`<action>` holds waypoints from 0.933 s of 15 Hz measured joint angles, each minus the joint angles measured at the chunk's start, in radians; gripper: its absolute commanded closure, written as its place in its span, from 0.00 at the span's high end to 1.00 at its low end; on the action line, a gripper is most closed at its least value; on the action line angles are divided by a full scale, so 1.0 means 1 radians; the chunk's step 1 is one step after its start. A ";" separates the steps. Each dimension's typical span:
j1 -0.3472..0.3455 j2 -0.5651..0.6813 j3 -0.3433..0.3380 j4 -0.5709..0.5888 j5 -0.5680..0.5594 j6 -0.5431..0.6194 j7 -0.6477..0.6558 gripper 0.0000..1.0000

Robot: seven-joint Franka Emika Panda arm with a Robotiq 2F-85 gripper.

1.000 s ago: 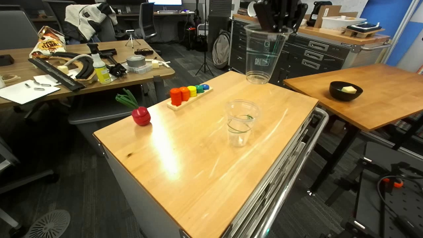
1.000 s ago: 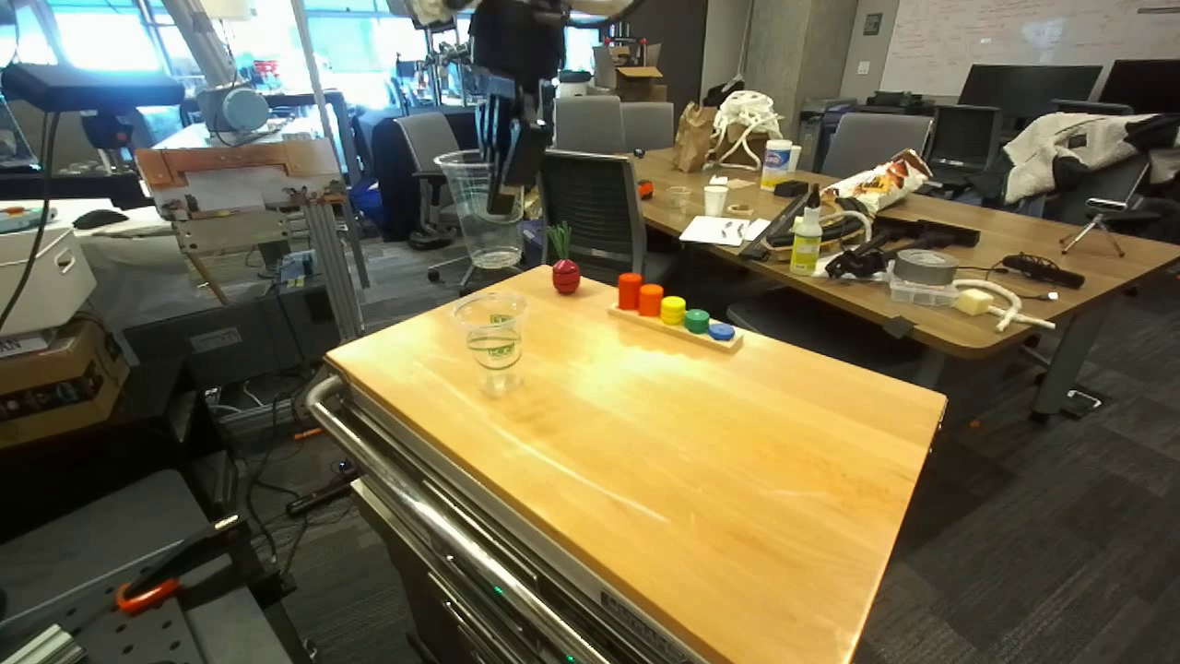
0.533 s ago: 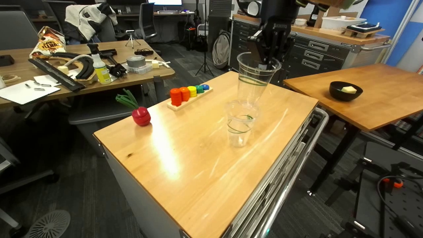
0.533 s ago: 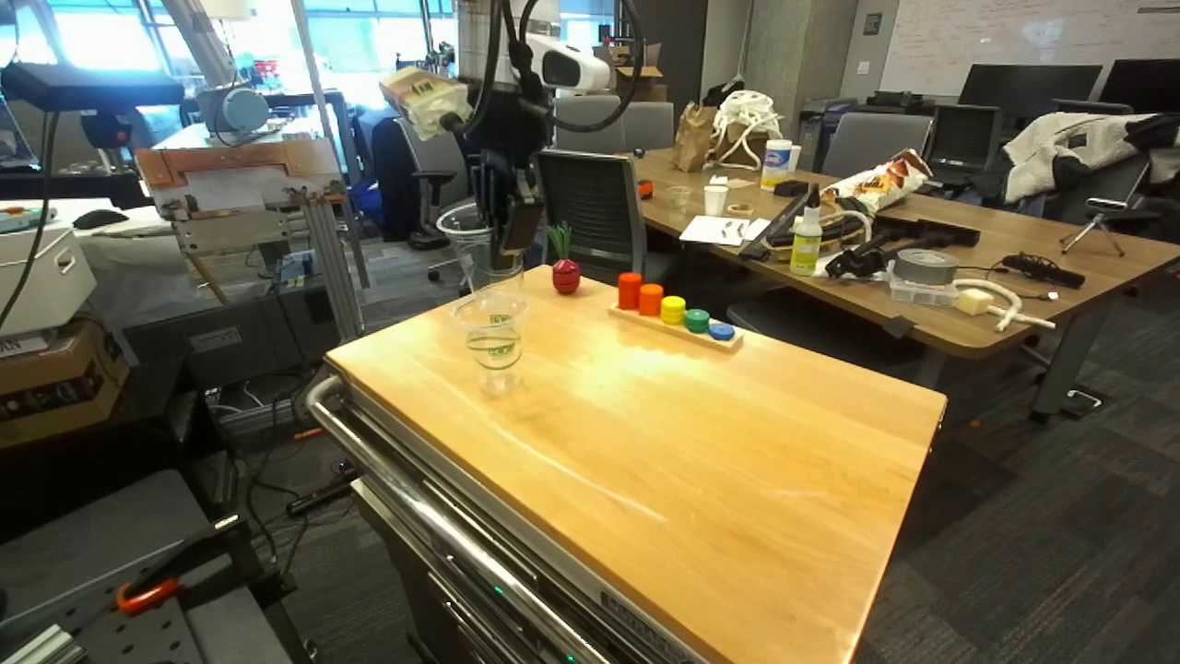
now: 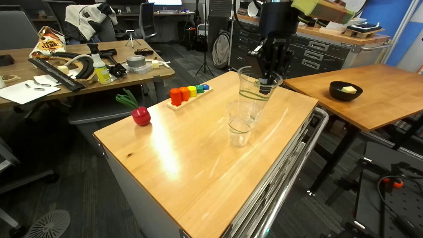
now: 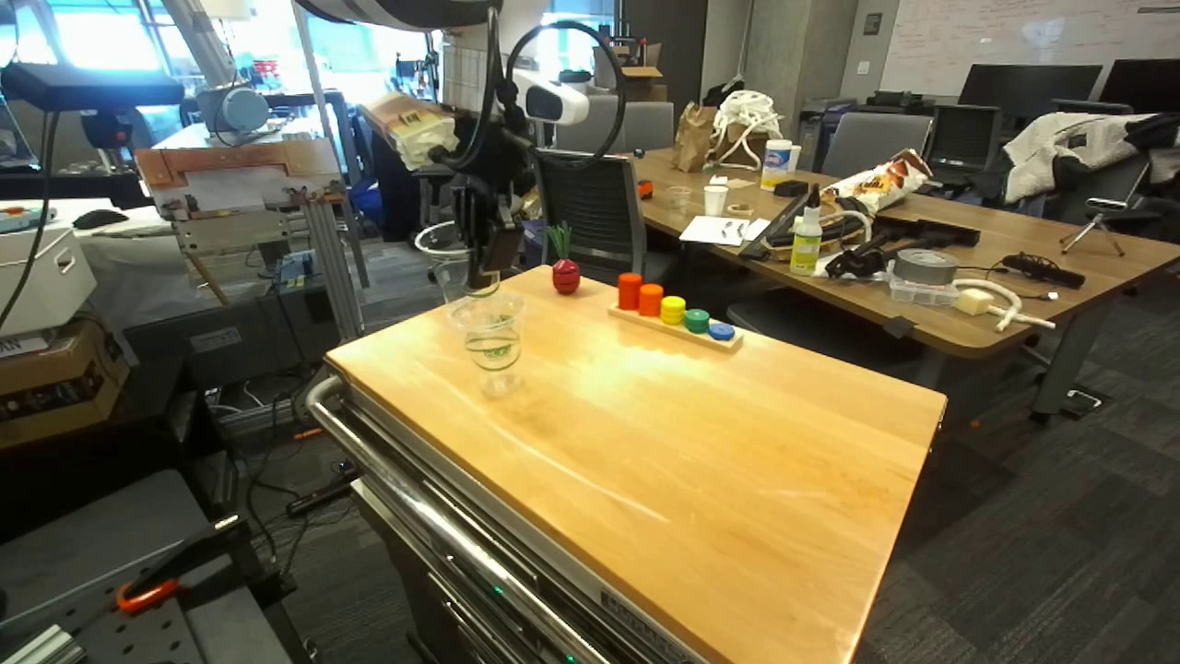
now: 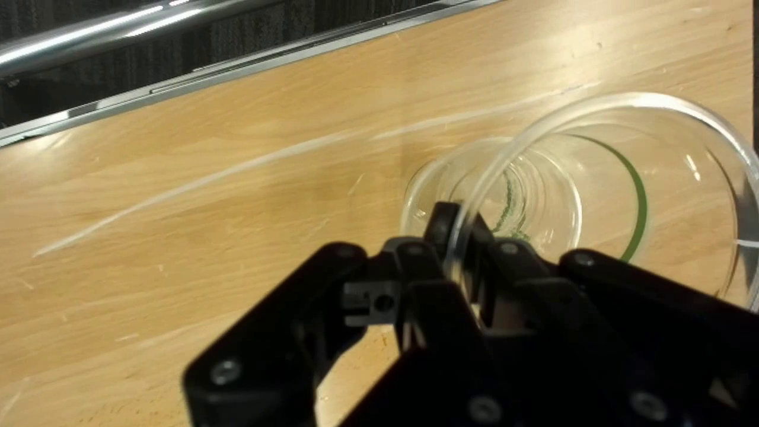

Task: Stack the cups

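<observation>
The jaws pinch the rim of a clear upper cup (image 5: 251, 93). In both exterior views it overlaps the lower cup (image 5: 240, 132), which stands upright on the table (image 5: 195, 158), its green print (image 6: 499, 352) unreadable.

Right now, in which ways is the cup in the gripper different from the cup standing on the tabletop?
The held cup is pinched at its rim by the gripper; the standing cup rests on the tabletop. In both exterior views, the held cup's rim shows higher than the standing cup's. Both are clear, open at the top, with a green line around the wall.
</observation>
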 measured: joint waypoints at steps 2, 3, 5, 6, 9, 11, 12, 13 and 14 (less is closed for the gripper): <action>0.004 0.005 0.007 -0.004 0.000 0.000 -0.014 0.31; 0.006 0.009 0.010 -0.007 0.000 0.005 -0.021 0.32; 0.011 0.021 0.015 -0.010 -0.005 0.028 -0.029 0.46; 0.014 0.029 0.016 -0.010 -0.011 0.045 -0.033 0.55; 0.020 0.052 0.018 -0.010 -0.042 0.098 -0.036 0.77; 0.020 0.062 0.018 -0.010 -0.058 0.122 -0.036 0.92; 0.020 0.064 0.018 -0.010 -0.060 0.129 -0.038 0.99; 0.020 0.064 0.017 -0.010 -0.060 0.133 -0.039 1.00; 0.020 0.063 0.017 -0.008 -0.060 0.133 -0.040 1.00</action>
